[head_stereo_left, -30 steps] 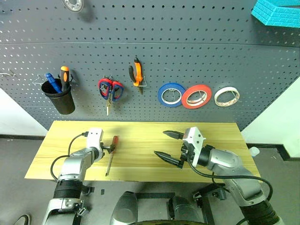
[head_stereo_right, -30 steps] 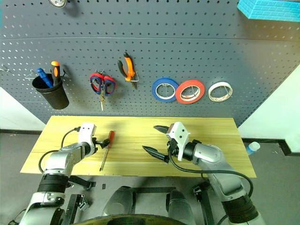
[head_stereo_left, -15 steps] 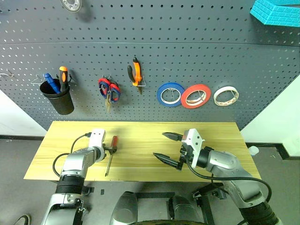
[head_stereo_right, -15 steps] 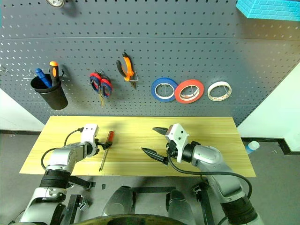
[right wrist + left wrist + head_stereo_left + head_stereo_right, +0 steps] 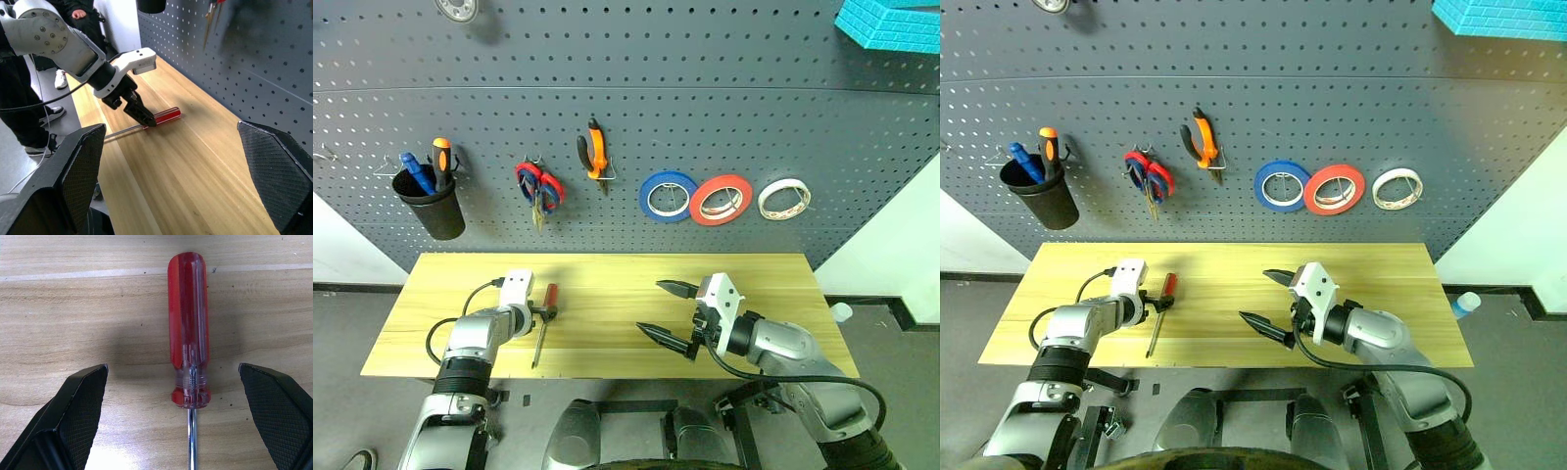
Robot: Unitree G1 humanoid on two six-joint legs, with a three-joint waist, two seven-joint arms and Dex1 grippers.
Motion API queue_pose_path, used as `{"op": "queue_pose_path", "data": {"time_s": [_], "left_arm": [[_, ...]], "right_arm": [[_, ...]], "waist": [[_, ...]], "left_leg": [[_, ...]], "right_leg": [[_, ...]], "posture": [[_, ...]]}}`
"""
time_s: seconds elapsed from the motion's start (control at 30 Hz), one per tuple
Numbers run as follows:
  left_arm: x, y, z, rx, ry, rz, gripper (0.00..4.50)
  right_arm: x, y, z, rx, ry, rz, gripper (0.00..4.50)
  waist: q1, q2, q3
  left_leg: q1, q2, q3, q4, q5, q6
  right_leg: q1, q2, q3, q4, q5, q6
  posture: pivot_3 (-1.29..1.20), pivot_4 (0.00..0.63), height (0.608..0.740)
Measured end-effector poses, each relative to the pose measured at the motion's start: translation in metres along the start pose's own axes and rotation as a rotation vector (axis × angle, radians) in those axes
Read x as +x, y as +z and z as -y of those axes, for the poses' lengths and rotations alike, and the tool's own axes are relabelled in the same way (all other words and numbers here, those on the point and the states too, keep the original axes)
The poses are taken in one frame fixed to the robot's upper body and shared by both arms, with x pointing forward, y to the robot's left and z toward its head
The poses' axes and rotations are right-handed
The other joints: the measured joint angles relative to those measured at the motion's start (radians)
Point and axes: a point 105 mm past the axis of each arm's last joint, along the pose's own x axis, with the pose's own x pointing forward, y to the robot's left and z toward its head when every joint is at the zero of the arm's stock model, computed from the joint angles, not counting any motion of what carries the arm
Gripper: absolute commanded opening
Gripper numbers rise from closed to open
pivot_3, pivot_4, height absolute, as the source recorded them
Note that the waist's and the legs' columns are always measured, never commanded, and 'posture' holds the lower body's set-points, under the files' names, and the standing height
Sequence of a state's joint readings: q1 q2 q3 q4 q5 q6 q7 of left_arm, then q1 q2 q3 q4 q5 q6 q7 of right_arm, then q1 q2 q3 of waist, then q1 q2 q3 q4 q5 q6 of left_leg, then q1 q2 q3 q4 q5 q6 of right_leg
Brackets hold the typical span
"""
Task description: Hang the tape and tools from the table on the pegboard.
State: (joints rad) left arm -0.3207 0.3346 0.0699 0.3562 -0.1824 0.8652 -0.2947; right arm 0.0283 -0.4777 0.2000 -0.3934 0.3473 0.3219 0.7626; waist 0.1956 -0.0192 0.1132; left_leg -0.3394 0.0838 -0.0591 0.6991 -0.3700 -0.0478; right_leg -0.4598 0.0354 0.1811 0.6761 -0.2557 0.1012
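Between the left gripper's [image 5: 173, 416] spread fingers [image 5: 80, 396], the red-handled screwdriver [image 5: 190, 347] lies ungrasped on the table [image 5: 73, 308].

- The slim screwdriver with a clear red handle [image 5: 549, 297] lies flat on the left part of the table, handle toward the board, thin metal shaft pointing at the near edge.
- The thin whitish-cream ring of tape [image 5: 784, 199] hangs at the right end of the roll row, centre right of the frame.
- The small pliers with orange-and-black handles [image 5: 593, 151] hang upper centre-left, apparently jaws down.
- The wide, shallow table of light yellowish wood planks [image 5: 607, 269] spans the lower middle.
- The large dark grey pegboard with its grid of small holes [image 5: 705, 88] covers the upper frame.
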Motion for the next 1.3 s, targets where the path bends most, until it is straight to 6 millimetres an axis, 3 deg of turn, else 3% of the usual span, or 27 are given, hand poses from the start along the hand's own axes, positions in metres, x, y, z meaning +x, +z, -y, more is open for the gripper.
{"op": "queue_pose_path", "data": {"time_s": [0.43,0.53,0.87,1.3], "left_arm": [[0.0048,-0.0041,0.0015,0.008,0.009,-0.010,4.48],[0.0054,-0.0036,0.0030,0.009,0.006,-0.007,3.92],[0.0052,-0.0018,0.0037,0.010,0.007,-0.001,0.68],[0.0014,-0.0023,0.0068,0.028,0.006,0.015,0.67]], "right_arm": [[-0.0010,-0.0010,0.0008,0.002,-0.008,-0.008,4.50],[-0.0011,-0.0007,0.0007,0.004,-0.007,-0.008,4.50],[-0.0014,-0.0003,0.0010,0.007,-0.009,-0.007,4.50],[-0.0021,0.0011,0.0028,0.001,-0.014,-0.004,4.50]], "waist": [[-0.023,0.000,0.013],[-0.023,0.001,0.015],[-0.023,0.001,0.020],[-0.023,0.001,0.021]], "left_leg": [[-0.001,0.000,0.000,0.000,0.000,0.000],[-0.001,0.000,0.000,-0.001,0.000,0.000],[-0.001,0.000,0.000,-0.001,0.000,0.000],[-0.002,0.000,0.000,-0.002,0.000,0.000]], "right_leg": [[0.000,0.000,0.000,-0.001,0.000,-0.001],[0.000,0.000,0.000,-0.001,0.001,-0.002],[0.000,0.000,0.000,-0.002,0.001,-0.001],[0.000,0.000,0.000,-0.004,0.000,-0.001]], "posture": [[0.29,0.125,0.677],[0.29,0.126,0.677],[0.30,0.123,0.677],[0.30,0.113,0.677]]}}
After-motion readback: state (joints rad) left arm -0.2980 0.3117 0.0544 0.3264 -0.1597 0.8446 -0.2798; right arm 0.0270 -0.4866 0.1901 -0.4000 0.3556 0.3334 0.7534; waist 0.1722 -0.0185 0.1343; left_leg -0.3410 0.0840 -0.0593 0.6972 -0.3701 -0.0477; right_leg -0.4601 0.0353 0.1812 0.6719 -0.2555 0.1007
